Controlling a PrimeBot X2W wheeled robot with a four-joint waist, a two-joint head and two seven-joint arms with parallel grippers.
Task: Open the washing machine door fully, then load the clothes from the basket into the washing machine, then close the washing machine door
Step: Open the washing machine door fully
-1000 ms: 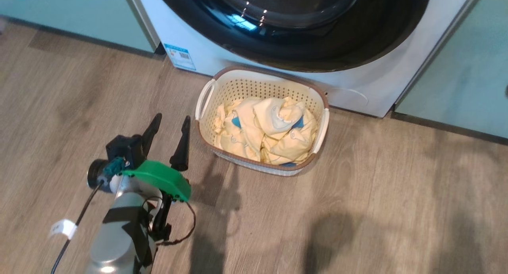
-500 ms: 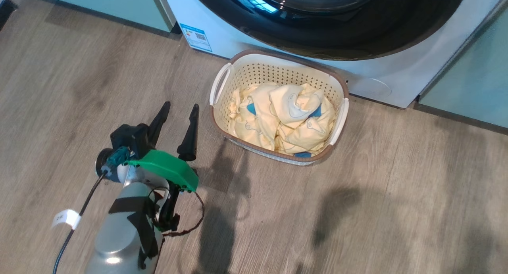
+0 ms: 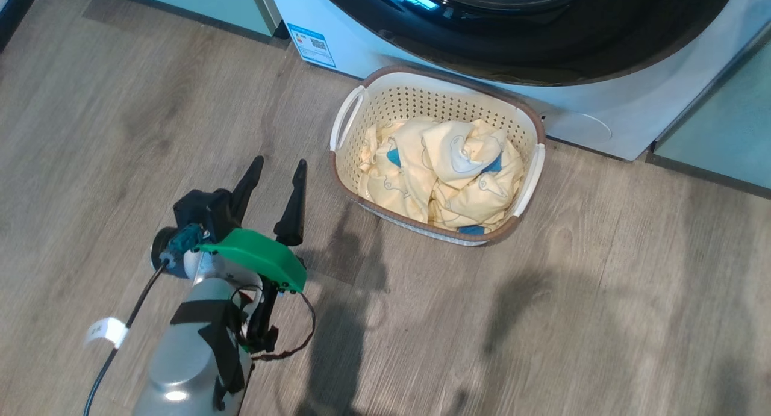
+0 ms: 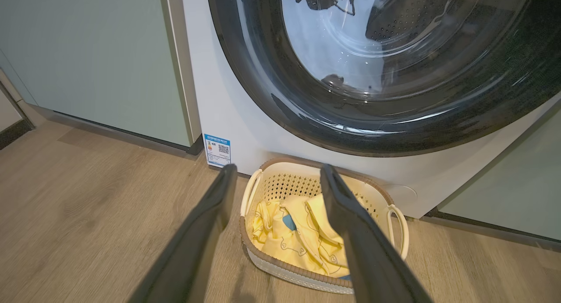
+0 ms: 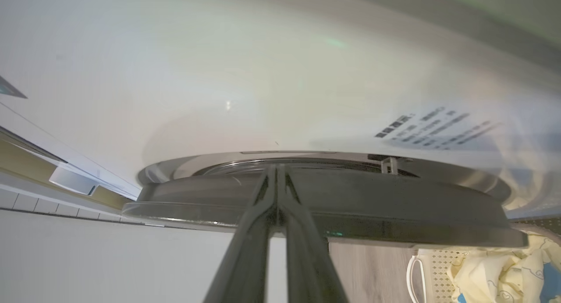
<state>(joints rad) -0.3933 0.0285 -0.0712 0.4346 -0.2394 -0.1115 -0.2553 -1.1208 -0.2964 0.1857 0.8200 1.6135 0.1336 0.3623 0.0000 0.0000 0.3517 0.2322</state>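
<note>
The washing machine stands white at the top of the head view, with its round black door facing me. Just in front of it on the floor sits the cream basket, with the yellow clothes piled inside. My left gripper hovers open and empty to the left of the basket. In the left wrist view the gripper points at the basket, the clothes and the door. My right gripper is shut, its tips at the door's dark rim, seen edge-on.
Pale teal cabinets flank the machine on both sides. A blue label sits low on the machine's front. Wooden floor stretches open around the basket. The basket's handle and clothes show low right in the right wrist view.
The head camera has shifted, so the machine and basket sit further right and higher in the picture. The left gripper stays open; nothing was picked up or let go.
</note>
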